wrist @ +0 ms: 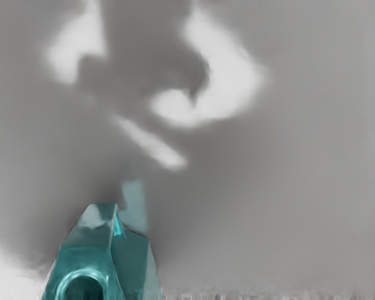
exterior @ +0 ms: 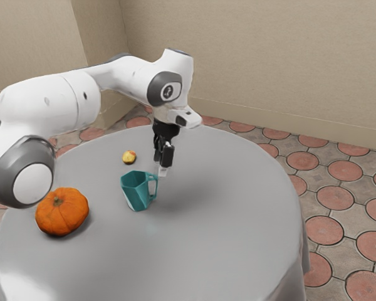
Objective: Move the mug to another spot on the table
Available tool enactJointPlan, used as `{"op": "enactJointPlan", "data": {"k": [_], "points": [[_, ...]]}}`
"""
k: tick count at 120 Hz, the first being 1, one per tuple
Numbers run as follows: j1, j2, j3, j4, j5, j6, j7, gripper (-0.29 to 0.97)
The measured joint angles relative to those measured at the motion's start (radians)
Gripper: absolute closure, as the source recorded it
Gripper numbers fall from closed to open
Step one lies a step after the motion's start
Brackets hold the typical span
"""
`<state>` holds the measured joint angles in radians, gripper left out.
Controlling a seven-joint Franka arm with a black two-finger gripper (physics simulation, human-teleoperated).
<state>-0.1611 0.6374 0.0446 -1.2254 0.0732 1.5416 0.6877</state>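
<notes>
Teal mug [exterior: 136,191] sits just below hand [exterior: 163,168]; stiff, light, glossy and likely slippery. Take handle [exterior: 153,186] or rim. Hand's opening: cannot tell.

one mug [exterior: 138,190], one pumpkin [exterior: 62,211], one small fruit [exterior: 130,157]

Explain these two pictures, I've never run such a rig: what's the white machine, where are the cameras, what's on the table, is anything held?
The white machine is a robot arm with a black hand for grasping. The exterior view comes from a camera beside the arm; the wrist view from one on the hand, looking down. On the grey table stand a teal mug, an orange pumpkin and a small yellowish fruit. The hand hangs just above the mug's handle; the teal shape in the wrist view is that mug. Whether it grips the mug, I cannot tell.
</notes>
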Motion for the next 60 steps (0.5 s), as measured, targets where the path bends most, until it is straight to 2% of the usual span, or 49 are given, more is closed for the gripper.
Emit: {"op": "enactJointPlan", "data": {"k": [13,34,60], "points": [[0.006,-0.165,0.003,-0.132,-0.081,0.001,0.0,0.02],[-0.002,-0.395,0.025,-0.242,-0.113,0.005,0.035,0.01],[0.009,-0.472,0.039,-0.256,-0.121,0.011,0.087,0.0]]}}
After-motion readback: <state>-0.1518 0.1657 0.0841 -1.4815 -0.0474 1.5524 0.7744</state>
